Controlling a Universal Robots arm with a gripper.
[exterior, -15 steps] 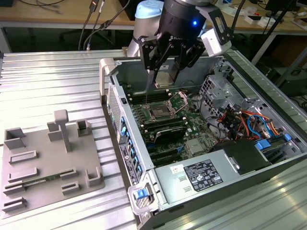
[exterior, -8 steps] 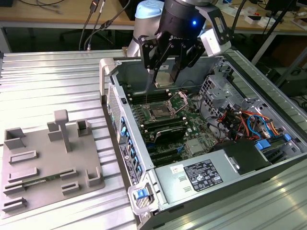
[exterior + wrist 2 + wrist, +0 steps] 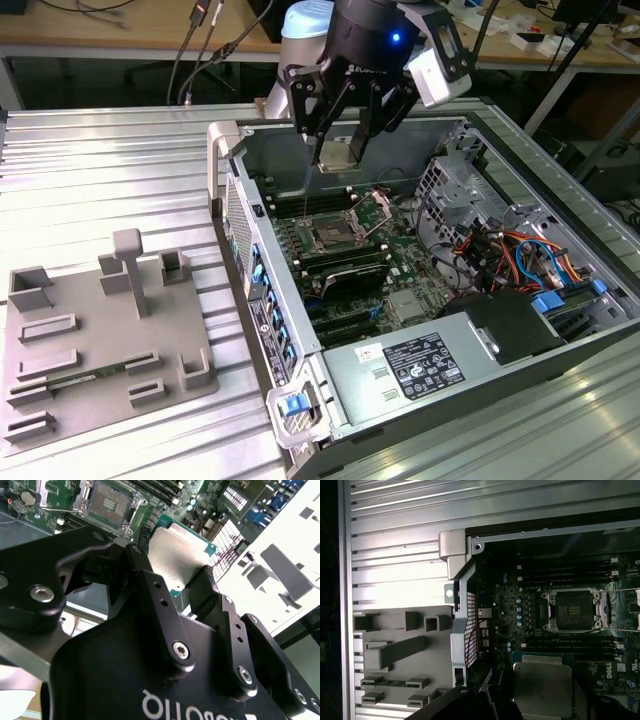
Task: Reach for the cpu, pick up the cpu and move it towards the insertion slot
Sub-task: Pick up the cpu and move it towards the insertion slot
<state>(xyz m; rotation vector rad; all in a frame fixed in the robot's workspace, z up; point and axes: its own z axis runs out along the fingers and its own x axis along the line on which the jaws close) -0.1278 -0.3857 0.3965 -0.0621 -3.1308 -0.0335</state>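
The gripper (image 3: 337,152) hangs over the open computer case (image 3: 300,330), fingers clamped on the cpu (image 3: 336,154), which sits in the air at about 12 o'clock of the insertion slot (image 3: 333,236). Its thin-edge hold could let the chip tilt or drop onto the motherboard (image 3: 400,270).

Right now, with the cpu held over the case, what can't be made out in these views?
- cpu underside: faces away in both wrist views; hand covers its near edge.
- Slot pins: too small in every view.
- Gap between cpu and slot: no side-on view.
- Grey tray: cut off by the exterior view's left edge.
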